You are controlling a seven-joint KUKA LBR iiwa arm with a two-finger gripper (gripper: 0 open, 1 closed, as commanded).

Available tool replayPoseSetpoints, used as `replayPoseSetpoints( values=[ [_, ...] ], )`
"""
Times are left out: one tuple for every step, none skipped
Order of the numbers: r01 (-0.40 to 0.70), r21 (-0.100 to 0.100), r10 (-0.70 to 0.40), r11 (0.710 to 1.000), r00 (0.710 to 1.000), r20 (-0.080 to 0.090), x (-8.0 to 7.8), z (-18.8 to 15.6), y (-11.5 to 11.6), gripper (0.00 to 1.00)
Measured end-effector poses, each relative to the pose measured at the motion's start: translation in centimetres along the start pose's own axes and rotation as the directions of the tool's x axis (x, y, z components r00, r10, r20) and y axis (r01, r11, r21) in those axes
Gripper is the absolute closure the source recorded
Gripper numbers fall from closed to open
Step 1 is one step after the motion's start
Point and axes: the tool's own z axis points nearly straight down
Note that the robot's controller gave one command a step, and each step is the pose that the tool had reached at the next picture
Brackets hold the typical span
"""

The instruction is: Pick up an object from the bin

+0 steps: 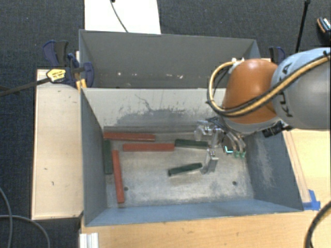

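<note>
Camera view: the gripper (211, 163) is low over the floor of the bin (155, 61), right of centre. Its tip is at the right end of a short dark green bar (183, 170) that lies flat near the middle. Claw state: cannot tell whether it is wide, narrow or clamped. A second green bar (190, 144) lies just beyond, and a long red bar (148, 147) lies to the left.
</note>
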Motion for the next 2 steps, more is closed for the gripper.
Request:
replayPoseSetpoints(
  values=[
    [-0.019, -0.001, 0.019, 1.000, 1.000, -0.001, 1.68, 7.40, 1.35, 0.00],
    [-0.021, -0.001, 0.021, 1.000, 1.000, 0.008, 1.41, 6.96, 1.29, 1.00]
  ],
)
